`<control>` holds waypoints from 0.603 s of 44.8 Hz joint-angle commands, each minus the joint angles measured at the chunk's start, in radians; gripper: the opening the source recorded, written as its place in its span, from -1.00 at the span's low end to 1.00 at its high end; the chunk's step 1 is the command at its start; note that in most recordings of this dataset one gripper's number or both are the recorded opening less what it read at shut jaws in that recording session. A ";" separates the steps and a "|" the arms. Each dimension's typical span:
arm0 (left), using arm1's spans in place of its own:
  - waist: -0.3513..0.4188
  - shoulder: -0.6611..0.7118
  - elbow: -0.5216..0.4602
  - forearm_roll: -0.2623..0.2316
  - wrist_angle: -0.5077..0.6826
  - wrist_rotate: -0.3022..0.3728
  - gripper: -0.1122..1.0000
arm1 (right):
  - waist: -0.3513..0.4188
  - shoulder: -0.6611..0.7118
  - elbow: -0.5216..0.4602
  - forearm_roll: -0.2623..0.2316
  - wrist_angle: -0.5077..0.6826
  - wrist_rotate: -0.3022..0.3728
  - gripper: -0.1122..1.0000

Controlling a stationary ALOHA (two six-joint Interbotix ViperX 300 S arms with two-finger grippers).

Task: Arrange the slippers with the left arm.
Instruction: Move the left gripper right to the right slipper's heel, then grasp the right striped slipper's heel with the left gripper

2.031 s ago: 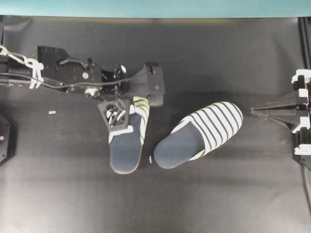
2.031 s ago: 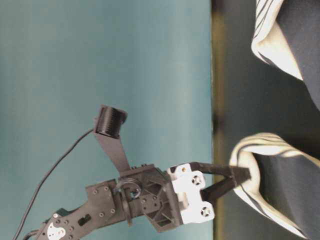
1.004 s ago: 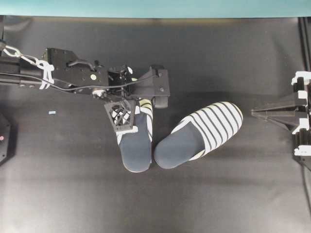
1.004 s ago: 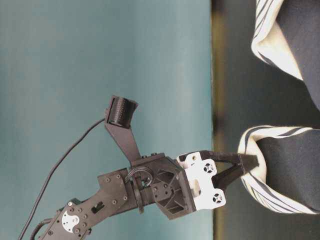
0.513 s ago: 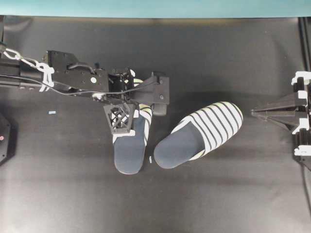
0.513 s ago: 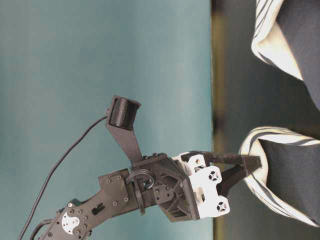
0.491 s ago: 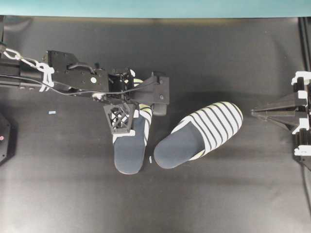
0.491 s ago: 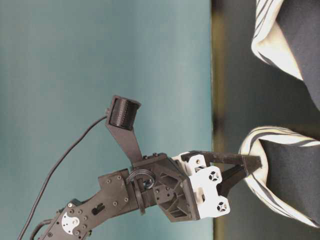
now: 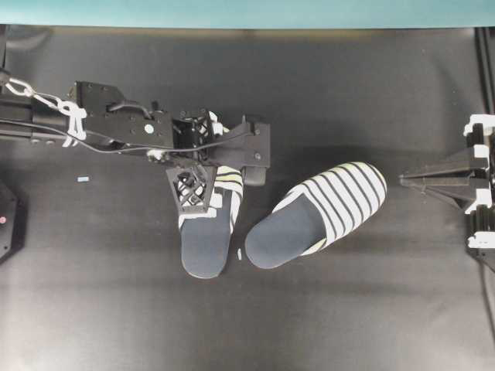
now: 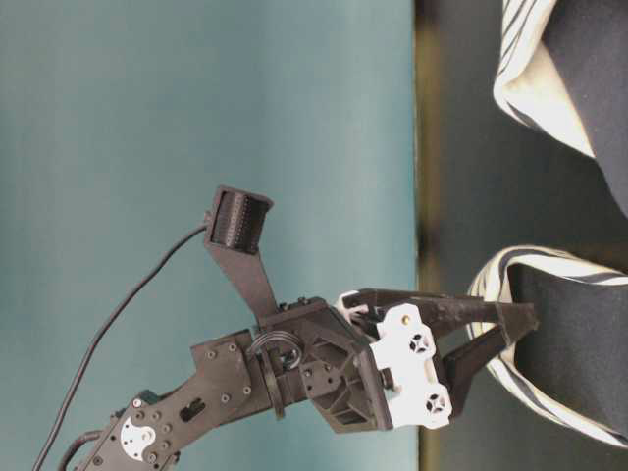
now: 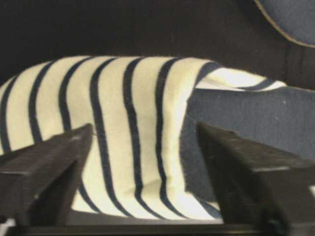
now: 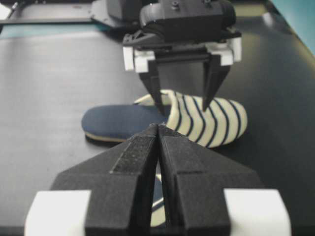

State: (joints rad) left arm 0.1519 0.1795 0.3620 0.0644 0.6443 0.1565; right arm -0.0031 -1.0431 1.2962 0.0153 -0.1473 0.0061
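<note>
Black matte surface (image 9: 348, 309); teal wall (image 9: 247, 11) along its far edge. Left pincer (image 9: 203, 166) hangs spread wide over the striped toe cover of the left slipper (image 9: 205, 239), fingers (image 12: 154, 83) straddling it, no grip. Right slipper (image 9: 317, 215) lies just beside, angled, heels near each other. Right pincer (image 9: 421, 179) closed, empty, well apart.

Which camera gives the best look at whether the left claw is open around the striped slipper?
The right wrist view: it faces the left claw head-on, fingers spread either side of the slipper toe cover. The left wrist view shows both fingers flanking the stripes close up. The table-level view shows them parted; overhead, the wrist hides most.
</note>
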 commanded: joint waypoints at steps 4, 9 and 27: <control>-0.025 -0.054 -0.018 0.003 0.003 0.089 0.83 | 0.000 0.005 -0.003 0.002 -0.005 -0.005 -0.79; -0.054 -0.086 -0.057 0.003 -0.025 0.184 0.82 | 0.000 0.005 -0.003 0.002 -0.009 -0.005 -0.79; -0.118 0.098 -0.235 0.003 -0.256 0.615 0.81 | 0.000 0.005 -0.002 0.002 -0.017 -0.005 -0.79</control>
State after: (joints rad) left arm 0.0245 0.2316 0.1795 0.0644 0.4157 0.7164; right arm -0.0031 -1.0416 1.3008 0.0153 -0.1565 0.0061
